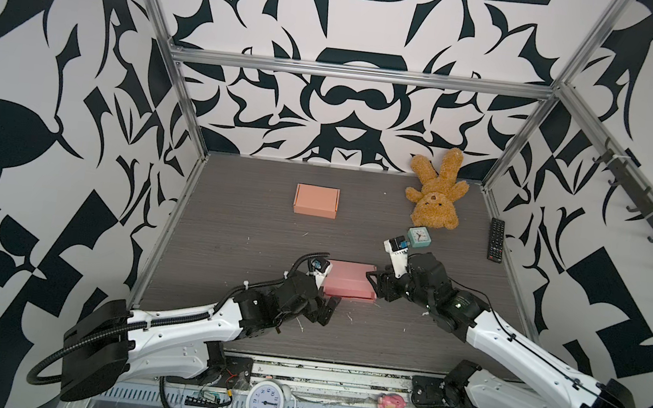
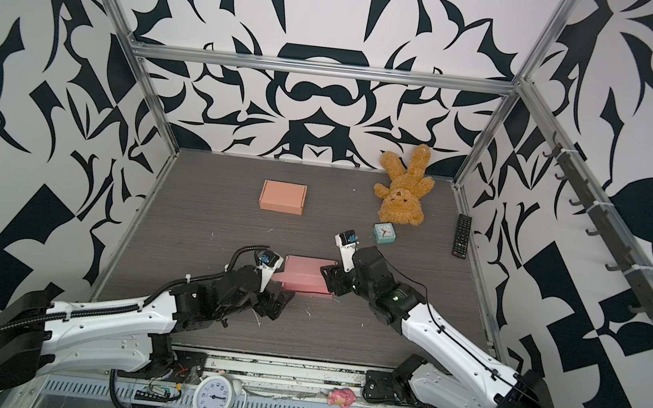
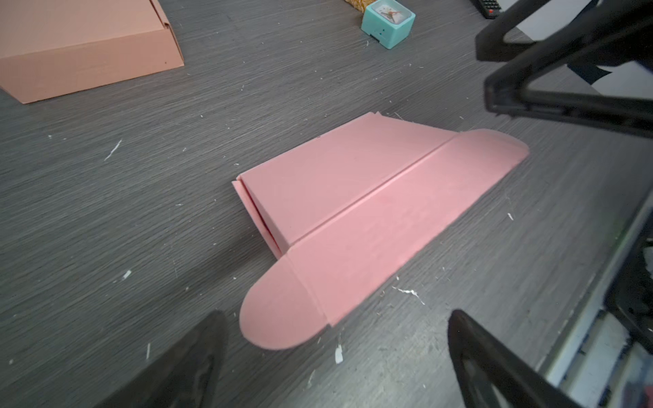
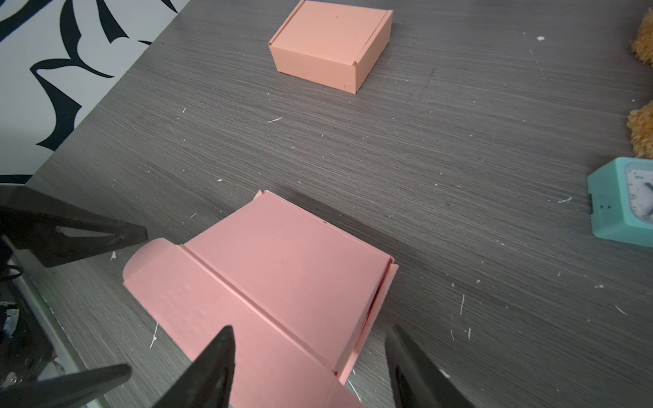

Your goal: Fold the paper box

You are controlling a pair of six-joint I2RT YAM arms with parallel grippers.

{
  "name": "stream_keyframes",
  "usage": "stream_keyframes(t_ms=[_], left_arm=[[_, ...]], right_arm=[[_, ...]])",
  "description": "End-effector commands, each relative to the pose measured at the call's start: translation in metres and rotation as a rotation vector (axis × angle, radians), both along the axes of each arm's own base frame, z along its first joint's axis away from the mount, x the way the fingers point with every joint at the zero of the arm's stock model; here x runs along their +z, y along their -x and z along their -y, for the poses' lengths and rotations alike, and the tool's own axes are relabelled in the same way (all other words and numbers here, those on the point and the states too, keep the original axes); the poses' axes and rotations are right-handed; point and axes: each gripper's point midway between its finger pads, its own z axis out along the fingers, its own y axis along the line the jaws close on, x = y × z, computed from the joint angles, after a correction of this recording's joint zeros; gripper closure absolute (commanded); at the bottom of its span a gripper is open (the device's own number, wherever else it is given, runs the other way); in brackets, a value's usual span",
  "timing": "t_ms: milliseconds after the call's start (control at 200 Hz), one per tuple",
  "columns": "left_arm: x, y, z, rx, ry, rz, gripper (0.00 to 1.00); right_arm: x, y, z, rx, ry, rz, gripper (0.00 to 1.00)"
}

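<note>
Pink cardboard is forming the paper box [image 1: 349, 279], which is sitting on the grey table [image 1: 228, 244] near its front middle, between the two grippers. Its lid is lying down over the shallow body, while the long front flap [image 3: 388, 226], rounded at both ends, is sticking out above the tabletop, untucked. The left gripper [image 3: 337, 314] is hovering just off one rounded end, jaws spread wide, holding nothing. The right gripper [image 4: 311, 327] is hanging over the opposite end, jaws likewise parted and empty.
</note>
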Motion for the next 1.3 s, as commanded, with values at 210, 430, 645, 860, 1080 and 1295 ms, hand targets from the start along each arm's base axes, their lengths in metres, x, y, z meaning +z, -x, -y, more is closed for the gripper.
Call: stream_keyframes(t_ms=[210,430,645,860,1080,1295], left_arm=[[0.031,0.032,-0.014,-0.106,-0.059,-0.124,0.0],[0.079,0.017,-0.009,-0.038,0.051,-0.123,0.01],[0.083,-0.014,-0.006,0.01,0.137,-0.263,0.01],[0.064,-0.045,-0.01,0.076,0.205,-0.381,0.01],[0.036,-0.057,-0.01,0.114,0.194,-0.416,0.01],[0.016,-0.06,-0.008,0.122,0.183,-0.459,0.01]], right_arm=[[0.032,-0.008,-0.002,-0.04,-0.045,-0.017,0.3],[0.029,-0.01,0.004,-0.094,-0.012,-0.118,0.29],[0.024,-0.008,0.006,-0.12,0.017,-0.187,0.27],[0.015,-0.006,0.006,-0.118,0.031,-0.215,0.27],[-0.002,-0.004,0.003,-0.11,0.037,-0.246,0.28],[-0.011,-0.005,0.003,-0.116,0.041,-0.257,0.28]])
